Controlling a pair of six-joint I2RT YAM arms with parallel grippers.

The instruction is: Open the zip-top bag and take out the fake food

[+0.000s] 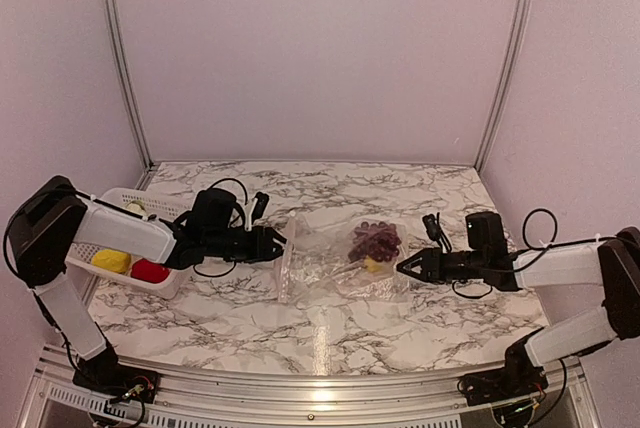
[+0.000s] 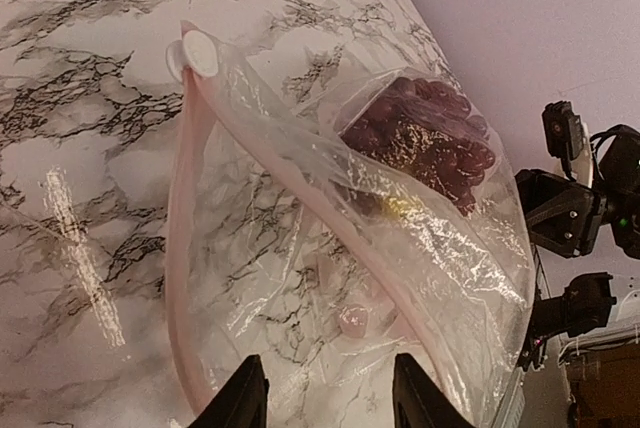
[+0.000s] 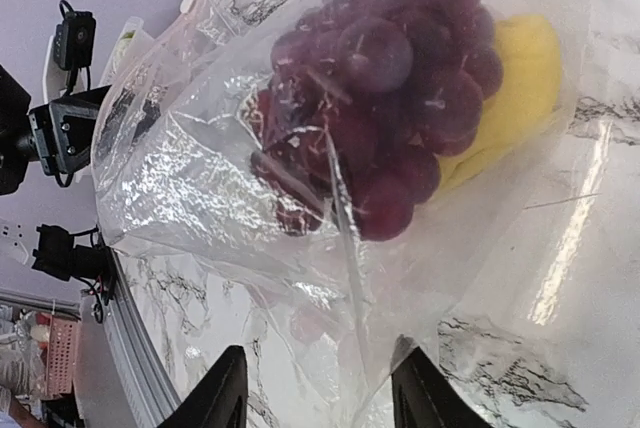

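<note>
pale lilac walls (image 1: 320,48) fill the upper frame, metal posts (image 1: 124,58) at upper left and right; marble table (image 1: 250,318) below, glare lower centre.

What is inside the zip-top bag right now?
Inside the zip-top bag lie a dark purple grape bunch and, pressed against it, a yellow piece. The bunch covers part of that piece, and anything beneath it is hidden.
</note>
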